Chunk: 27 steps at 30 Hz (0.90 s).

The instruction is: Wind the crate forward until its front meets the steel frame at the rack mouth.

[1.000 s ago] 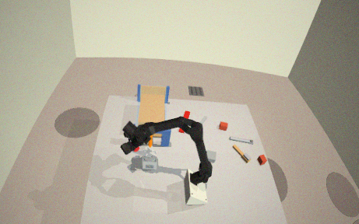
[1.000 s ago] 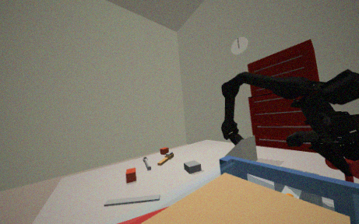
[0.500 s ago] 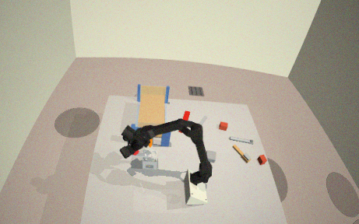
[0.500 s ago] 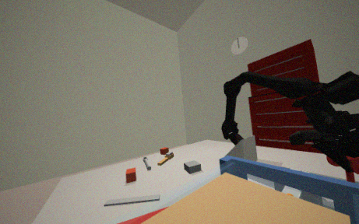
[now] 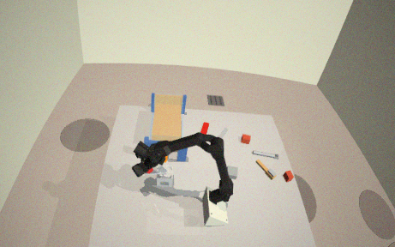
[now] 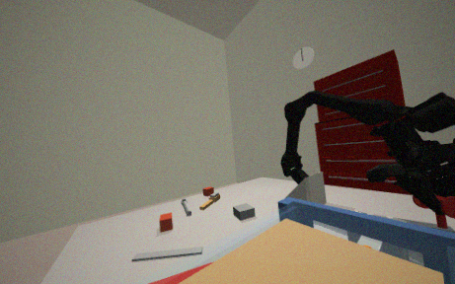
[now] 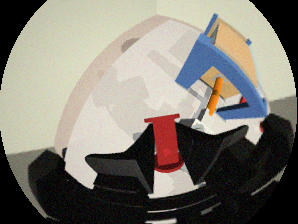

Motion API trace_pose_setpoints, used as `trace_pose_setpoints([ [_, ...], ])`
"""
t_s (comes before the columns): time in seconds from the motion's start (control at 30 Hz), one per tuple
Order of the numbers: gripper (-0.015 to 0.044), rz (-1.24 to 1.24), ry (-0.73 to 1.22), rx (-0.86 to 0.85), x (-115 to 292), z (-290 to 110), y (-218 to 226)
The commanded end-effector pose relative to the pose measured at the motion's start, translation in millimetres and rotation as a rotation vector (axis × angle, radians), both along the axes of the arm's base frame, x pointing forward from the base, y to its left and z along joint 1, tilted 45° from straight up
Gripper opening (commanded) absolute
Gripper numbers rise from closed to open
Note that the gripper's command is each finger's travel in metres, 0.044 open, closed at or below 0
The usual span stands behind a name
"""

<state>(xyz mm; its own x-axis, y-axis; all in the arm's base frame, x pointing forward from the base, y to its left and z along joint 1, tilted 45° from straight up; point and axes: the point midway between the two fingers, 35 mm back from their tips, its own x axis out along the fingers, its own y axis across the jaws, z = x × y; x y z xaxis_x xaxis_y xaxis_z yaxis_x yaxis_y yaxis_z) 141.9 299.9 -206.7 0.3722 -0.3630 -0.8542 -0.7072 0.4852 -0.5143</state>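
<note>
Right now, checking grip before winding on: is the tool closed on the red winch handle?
Yes, the tool is shut on the red handle, seen in the wrist view.

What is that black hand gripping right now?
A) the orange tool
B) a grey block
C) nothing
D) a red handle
D: in the wrist view the red handle sits clamped between the dark fingers, and the grey block lies apart on the bench.
</note>
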Motion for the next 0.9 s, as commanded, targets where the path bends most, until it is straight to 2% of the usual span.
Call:
trace_pose_setpoints([
  [0.0, 0.0000, 0.006, 0.033, -0.019, -19, 1, -7],
  [0.87, 0.0000, 0.006, 0.036, -0.020, -47, 12, -23],
])
